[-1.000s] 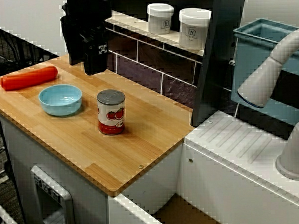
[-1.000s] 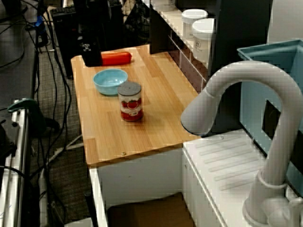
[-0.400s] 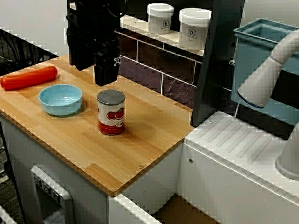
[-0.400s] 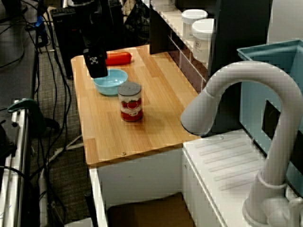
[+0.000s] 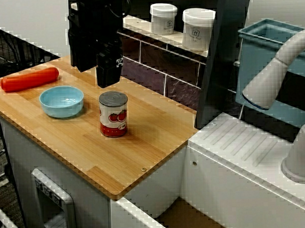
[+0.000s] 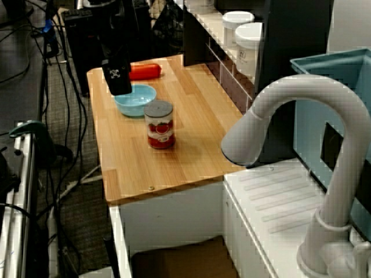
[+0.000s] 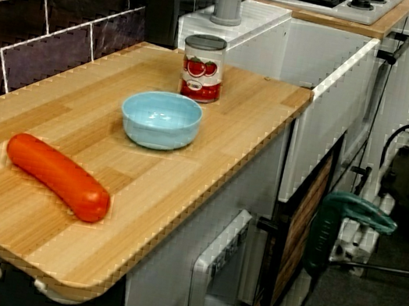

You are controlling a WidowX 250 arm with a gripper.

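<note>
The gripper (image 5: 108,80) hangs just above the blue bowl (image 5: 62,101) and the can (image 5: 114,114). Bare counter (image 5: 148,139) runs past the can. I can't see if its fingers are apart.

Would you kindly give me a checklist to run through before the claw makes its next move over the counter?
1. Contact: ok; the claw hangs in the air above the counter, touching nothing.
2. Load: ok; nothing hangs below the claw.
3. Jaws open: cannot tell; they merge into the black body.
4. Upright: ok; the can stands on its base, apart from the bowl.
5. Bowl contents: ok; it is empty in the view from the counter's end.
6. Clutter: ok; the red sausage lies on the bowl's other side from the can, touching neither.
</note>
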